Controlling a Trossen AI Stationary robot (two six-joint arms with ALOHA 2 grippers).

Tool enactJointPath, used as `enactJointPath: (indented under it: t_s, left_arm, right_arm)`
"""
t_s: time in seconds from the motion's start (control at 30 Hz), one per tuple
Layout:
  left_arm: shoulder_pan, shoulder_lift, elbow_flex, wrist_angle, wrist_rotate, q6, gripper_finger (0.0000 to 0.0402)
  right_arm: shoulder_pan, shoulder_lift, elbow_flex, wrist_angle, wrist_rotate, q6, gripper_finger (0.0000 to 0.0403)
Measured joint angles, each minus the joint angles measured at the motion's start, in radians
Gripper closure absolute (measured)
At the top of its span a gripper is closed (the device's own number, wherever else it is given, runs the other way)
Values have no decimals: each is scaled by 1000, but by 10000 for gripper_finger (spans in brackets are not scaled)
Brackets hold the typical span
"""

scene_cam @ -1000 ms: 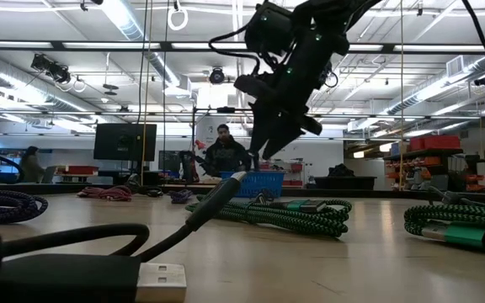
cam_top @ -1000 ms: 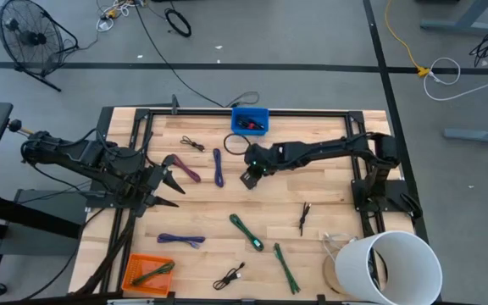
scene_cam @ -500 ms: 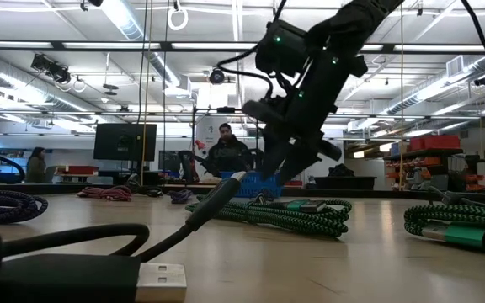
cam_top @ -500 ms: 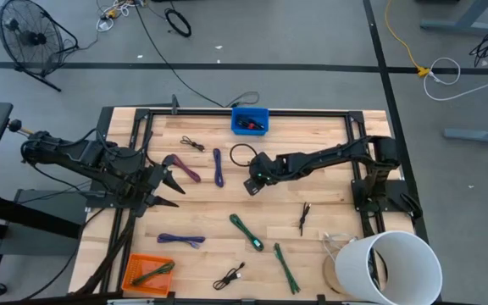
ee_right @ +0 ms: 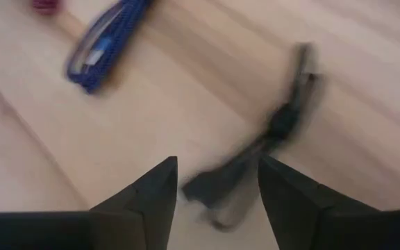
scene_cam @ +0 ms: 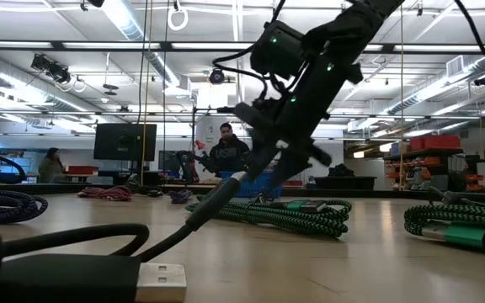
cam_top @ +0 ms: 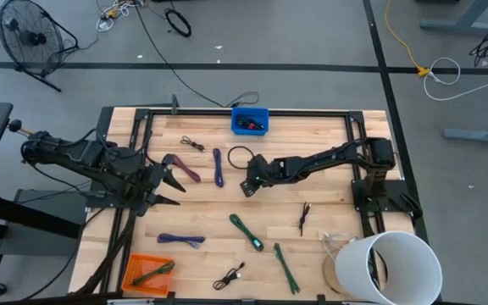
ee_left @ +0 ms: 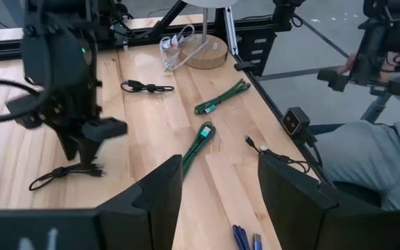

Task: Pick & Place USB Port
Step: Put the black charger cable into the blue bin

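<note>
Hovering low over black cable (cam_top: 241, 157) at table (cam_top: 329, 212) centre, just near of blue bin (cam_top: 250, 121): right gripper (cam_top: 247, 184), fingers wide apart, holding nothing. Waiting at left edge w/ fingers wide too: left gripper (cam_top: 169, 190). Purple cable (cam_top: 218, 166) lying betw. the two.

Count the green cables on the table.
3: one mid-table, near edge; one right of it, nearer the edge; one in the orange tray. More may be hidden.

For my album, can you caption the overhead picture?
Right hand open above a black cable on the wooden table; left hand waits aside.
</note>
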Motion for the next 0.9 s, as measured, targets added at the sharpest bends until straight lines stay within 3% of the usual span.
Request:
enactJointPath:
  t_s: [0.4, 0.53, 0.7, 0.9]
  left_arm:
    - [0, 0, 0, -3, 0, 0, 209]
    - [0, 0, 0, -3, 0, 0, 209]
    - [0, 0, 0, -6, 0, 0, 209]
    - [0, 0, 0, -8, 0, 1, 209]
  right_arm:
    - [-6, 47, 0, 30, -20, -57, 208]
    - [-5, 60, 3, 27, -30, -26, 261]
    - [-5, 67, 4, 36, -50, -14, 382]
    - [-6, 58, 10, 52, -54, -46, 392]
